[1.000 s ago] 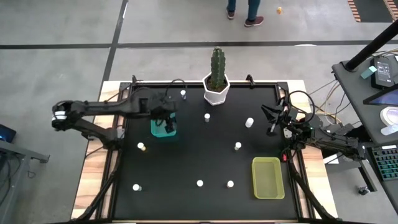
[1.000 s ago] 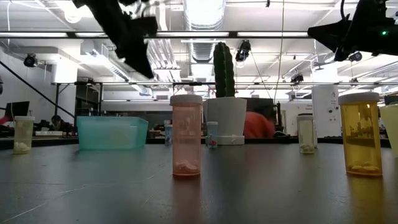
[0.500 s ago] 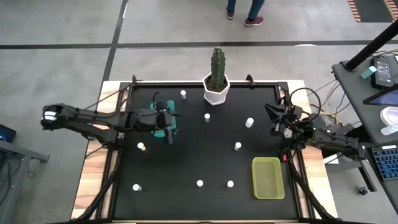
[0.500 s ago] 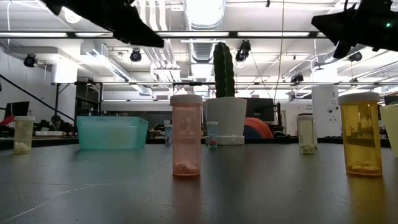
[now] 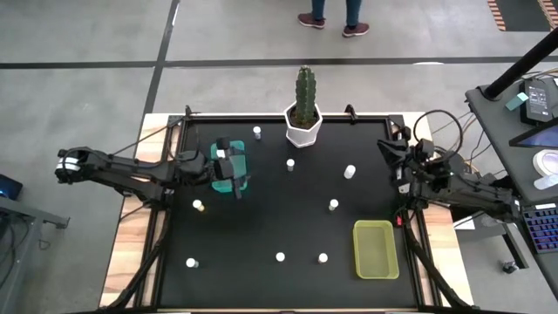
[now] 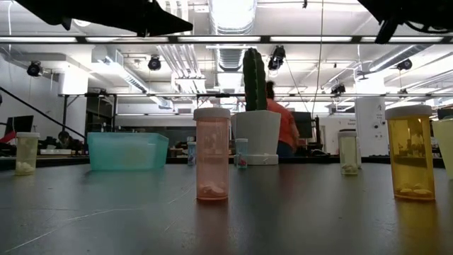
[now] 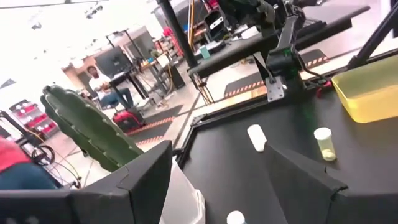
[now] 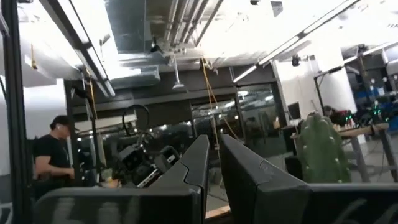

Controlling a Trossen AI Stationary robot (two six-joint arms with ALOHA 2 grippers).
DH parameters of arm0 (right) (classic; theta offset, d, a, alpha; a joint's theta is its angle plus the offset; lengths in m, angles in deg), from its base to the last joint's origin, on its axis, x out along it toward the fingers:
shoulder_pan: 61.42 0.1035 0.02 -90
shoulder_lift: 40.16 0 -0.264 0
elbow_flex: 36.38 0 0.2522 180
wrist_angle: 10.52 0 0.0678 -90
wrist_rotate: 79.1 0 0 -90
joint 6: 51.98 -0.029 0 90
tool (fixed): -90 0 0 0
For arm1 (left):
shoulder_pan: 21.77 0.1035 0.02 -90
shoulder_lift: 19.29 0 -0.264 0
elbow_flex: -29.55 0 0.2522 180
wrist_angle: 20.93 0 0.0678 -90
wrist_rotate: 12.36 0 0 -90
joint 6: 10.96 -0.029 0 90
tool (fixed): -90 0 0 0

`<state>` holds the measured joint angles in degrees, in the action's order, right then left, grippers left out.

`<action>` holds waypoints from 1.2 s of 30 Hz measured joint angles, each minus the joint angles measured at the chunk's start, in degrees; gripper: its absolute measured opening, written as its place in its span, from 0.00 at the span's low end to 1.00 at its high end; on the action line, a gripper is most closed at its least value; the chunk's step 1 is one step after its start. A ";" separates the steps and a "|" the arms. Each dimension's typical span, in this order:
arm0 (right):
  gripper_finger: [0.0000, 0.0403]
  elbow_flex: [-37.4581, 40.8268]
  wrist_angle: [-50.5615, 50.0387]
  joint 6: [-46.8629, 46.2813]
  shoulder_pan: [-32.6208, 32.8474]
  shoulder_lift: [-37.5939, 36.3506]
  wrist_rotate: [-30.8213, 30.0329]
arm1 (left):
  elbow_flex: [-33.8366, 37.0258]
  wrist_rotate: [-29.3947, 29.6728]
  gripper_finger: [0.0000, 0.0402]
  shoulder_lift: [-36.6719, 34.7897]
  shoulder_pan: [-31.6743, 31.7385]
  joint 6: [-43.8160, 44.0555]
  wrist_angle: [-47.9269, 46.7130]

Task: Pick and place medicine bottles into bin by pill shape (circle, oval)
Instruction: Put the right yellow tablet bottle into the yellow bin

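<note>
A: Bottles (image 5: 334, 205) stand scattered over our black counter (image 5: 261, 227), none in a tool. Our left tool (image 5: 234, 170) hangs over the teal bin (image 5: 223, 183), fingers apart with nothing between them, as its wrist view shows.

B: So we judge a drop is done, or a fresh pick is due. And our right tool (image 5: 390, 150)?

A: At the counter's edge, raised and pointing out at the room, fingers nearly together, holding nothing. The yellow bin (image 5: 376, 249) lies well to one side of it.

B: Next we'd pick a bottle. One (image 5: 198, 206) stands near the left tool, beside the teal bin; another, also upright, is near the right tool.

A: First we must read the pill shape. From above we only see white caps. The level view shows pills in the pink bottle (image 6: 211, 154) and the amber one (image 6: 410, 152), but circle or oval we cannot tell.

B: The teal bin's contents are hidden under the arm, too.
</note>
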<state>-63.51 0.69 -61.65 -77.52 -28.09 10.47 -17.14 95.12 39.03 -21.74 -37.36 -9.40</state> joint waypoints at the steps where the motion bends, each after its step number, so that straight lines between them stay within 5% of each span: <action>1: 0.08 -1.13 -0.30 -0.48 0.00 1.42 0.50 | 0.18 0.02 0.59 0.00 0.02 -0.27 0.42; 15: 0.08 -19.04 -19.12 -5.14 4.12 21.95 1.01 | 1.53 1.05 0.59 -0.09 0.15 -2.90 1.14; 27: 0.08 -32.50 -34.80 -22.19 10.40 36.28 1.02 | 2.42 1.63 0.59 -5.40 0.15 -4.49 1.04; 36: 0.08 -45.84 -63.24 -34.46 12.52 47.71 0.91 | 3.14 1.94 0.59 -12.77 0.17 -4.19 1.23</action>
<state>-109.35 -62.55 -96.11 -65.00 19.62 11.39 -14.00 97.06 26.26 -21.56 -41.55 -8.17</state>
